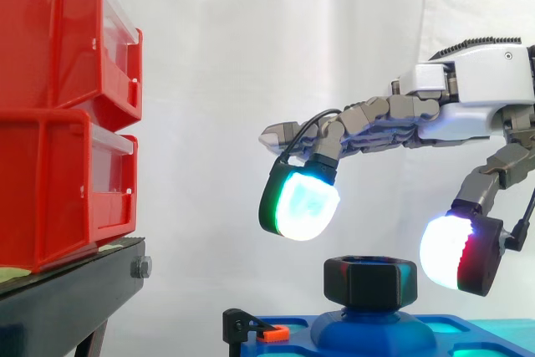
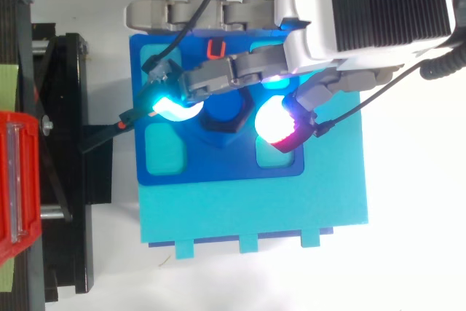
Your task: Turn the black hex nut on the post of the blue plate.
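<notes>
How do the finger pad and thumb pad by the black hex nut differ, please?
The finger pad glows cyan-white with a green edge; the thumb pad glows white and red. The finger pad hangs left of the black hex nut and higher; the thumb pad sits right and lower. Neither touches it.

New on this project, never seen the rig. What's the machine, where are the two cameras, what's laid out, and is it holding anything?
It is a robot arm ending in a hand with fingers and a thumb. The glowing blobs are its own fingertip pads, not lamps. One picture is taken from beside the work, level with it; the other looks straight down on it. Below the hand, a black hex nut sits on the post of a blue plate, which lies on a turquoise base. At the left are red bins on a black stand. The hand is open and holds nothing: its pads hang on either side of the nut, apart from it.
</notes>
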